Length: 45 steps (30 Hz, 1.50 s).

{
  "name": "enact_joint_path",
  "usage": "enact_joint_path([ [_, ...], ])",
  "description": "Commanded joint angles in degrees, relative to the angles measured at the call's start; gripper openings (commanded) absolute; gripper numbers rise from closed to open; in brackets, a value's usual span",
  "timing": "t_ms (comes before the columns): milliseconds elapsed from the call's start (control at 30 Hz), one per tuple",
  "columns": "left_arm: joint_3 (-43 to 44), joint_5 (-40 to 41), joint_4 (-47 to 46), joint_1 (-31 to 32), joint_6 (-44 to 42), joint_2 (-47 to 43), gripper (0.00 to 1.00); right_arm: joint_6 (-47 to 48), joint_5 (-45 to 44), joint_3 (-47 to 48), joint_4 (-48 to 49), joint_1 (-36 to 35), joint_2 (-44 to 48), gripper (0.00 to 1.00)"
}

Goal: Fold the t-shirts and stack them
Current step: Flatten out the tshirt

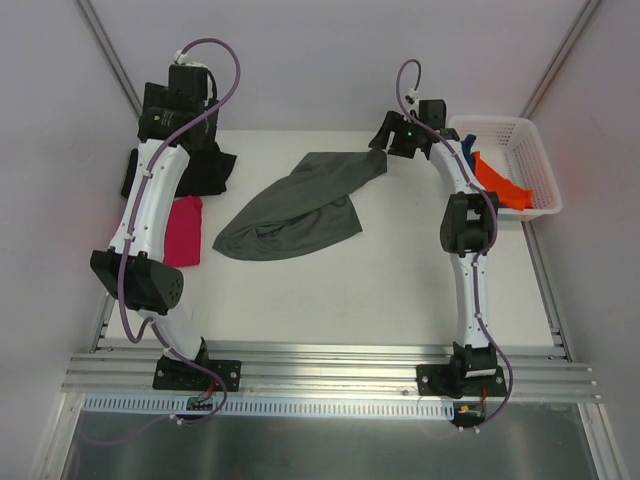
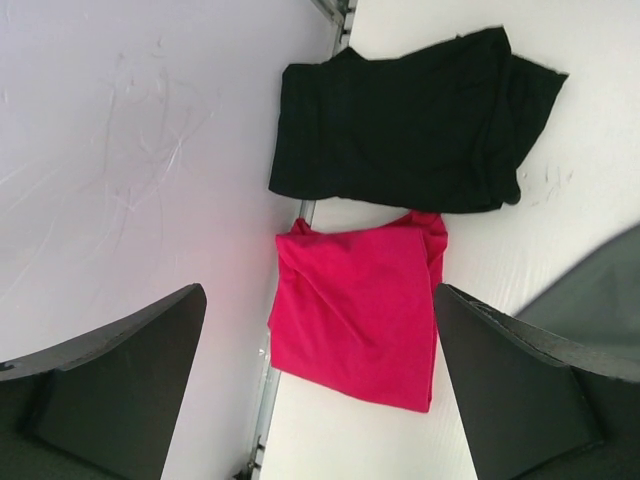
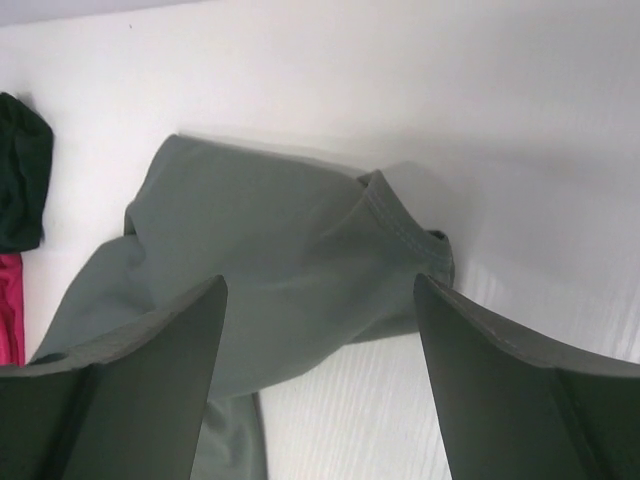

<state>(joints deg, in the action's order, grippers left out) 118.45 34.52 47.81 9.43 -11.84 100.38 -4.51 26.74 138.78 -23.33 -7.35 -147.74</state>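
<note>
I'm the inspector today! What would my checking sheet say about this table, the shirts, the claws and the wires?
Surface: white table, a few faint dark marks beside the black t-shirt.
Job's things: dark grey t-shirt crumpled mid-table; black t-shirt and magenta t-shirt folded, next to each other at left; orange t-shirt and blue t-shirt in the white basket.
Clutter: nothing seen.
Grippers: left gripper open above the magenta t-shirt; right gripper open over the dark grey t-shirt's neck end.
Cables: purple cables loop along both arms.
Surroundings: pale walls; metal rail at the near edge.
</note>
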Motion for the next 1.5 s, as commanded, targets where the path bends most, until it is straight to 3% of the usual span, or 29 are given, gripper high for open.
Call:
enact_joint_path([
  [0, -4.1, 0.7, 0.7, 0.4, -0.6, -2.4, 0.99, -4.3, 1.8, 4.2, 4.9, 0.6, -2.1, 0.79],
  [400, -2.1, 0.2, 2.5, 0.8, -0.8, -0.4, 0.99, -7.0, 1.4, 4.4, 6.5, 1.0, -6.1, 0.80],
  [1000, -0.4, -0.4, 3.0, 0.9, 0.4, 1.2, 0.99, -3.7, -1.7, 3.4, 4.8, 1.2, -5.9, 0.81],
  [1100, -0.3, -0.2, 3.1, 0.9, 0.3, 1.3, 0.99, -5.7, 0.3, 2.3, 5.0, 0.2, -6.3, 0.70],
  [1200, -0.5, -0.4, 3.1, 0.9, 0.4, 1.3, 0.99, -6.7, 2.6, 1.1, 5.1, -0.8, -6.2, 0.39],
  [1233, -0.4, -0.4, 3.1, 0.9, 0.4, 1.5, 0.99, -6.8, 3.1, 0.7, 5.0, -1.1, -6.1, 0.17],
  [1267, -0.4, -0.4, 3.1, 0.9, 0.5, 1.4, 0.99, -6.9, 3.2, 0.4, 4.8, -1.3, -5.7, 0.05],
  [1300, -0.4, -0.4, 3.1, 0.9, 0.6, 1.5, 0.99, -7.2, 3.4, -0.1, 4.4, -1.4, -5.5, 0.01],
  [1467, -0.7, -0.9, 3.2, 0.9, 1.4, 1.6, 0.99, -7.5, 5.4, -1.6, 3.5, -0.6, -0.5, 0.01],
])
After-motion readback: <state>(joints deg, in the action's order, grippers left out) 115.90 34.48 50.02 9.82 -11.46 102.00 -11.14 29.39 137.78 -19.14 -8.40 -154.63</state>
